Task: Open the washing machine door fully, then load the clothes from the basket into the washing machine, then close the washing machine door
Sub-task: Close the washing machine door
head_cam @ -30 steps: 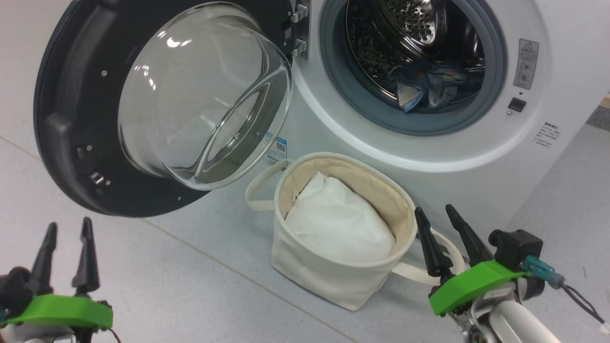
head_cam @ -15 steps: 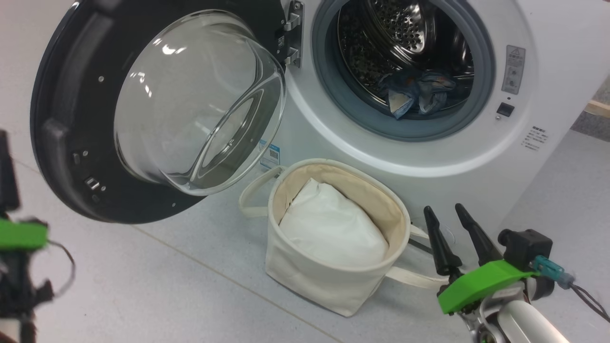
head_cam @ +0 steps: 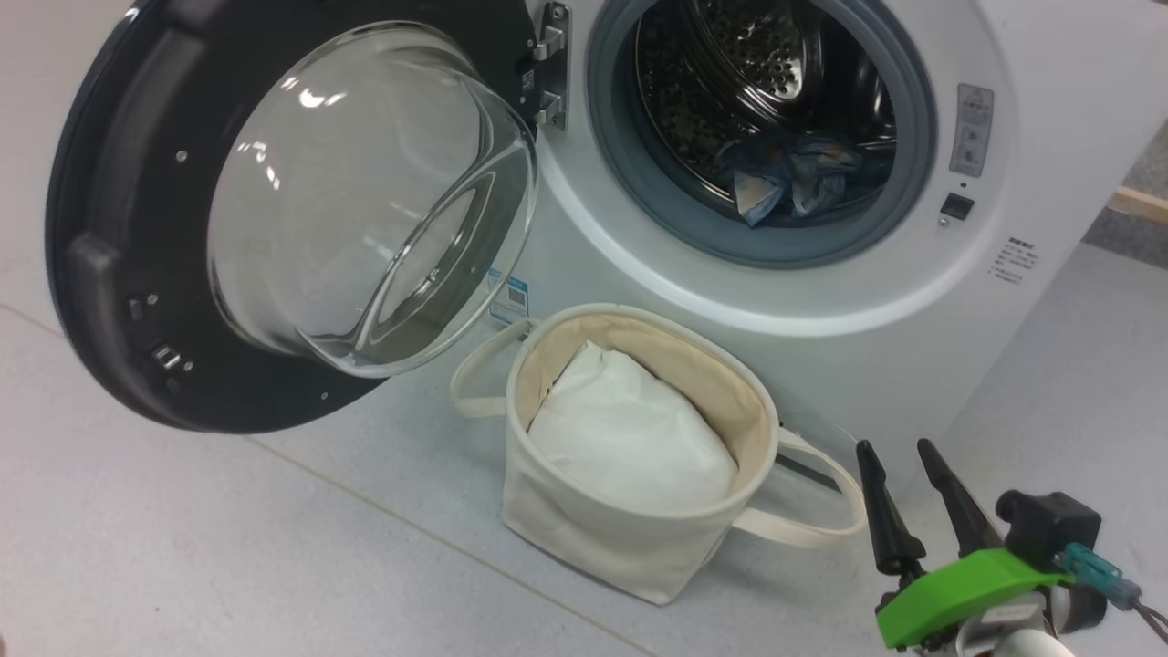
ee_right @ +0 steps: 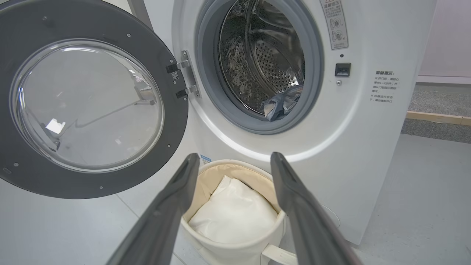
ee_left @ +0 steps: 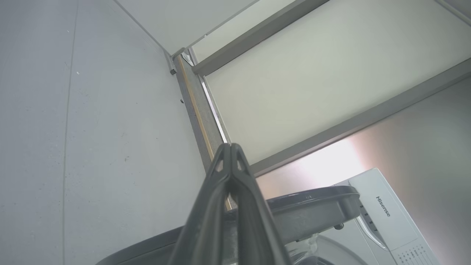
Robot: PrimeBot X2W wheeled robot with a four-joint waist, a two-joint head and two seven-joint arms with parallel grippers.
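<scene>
The right pincer [head_cam: 892, 449] stood spread and empty, the basket [head_cam: 630, 547] just left of it and the clothes [head_cam: 787, 175] up ahead inside the washing machine [head_cam: 912, 365]. The left pincer [ee_left: 230, 146] was pressed together on nothing, with the rim of the open washing machine door [ee_left: 312, 208] behind its fingers.

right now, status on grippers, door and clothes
Left fingers shut, empty; right fingers open, empty. Door wide open, clothes in drum. Basket with white bundle stands before the machine.
</scene>
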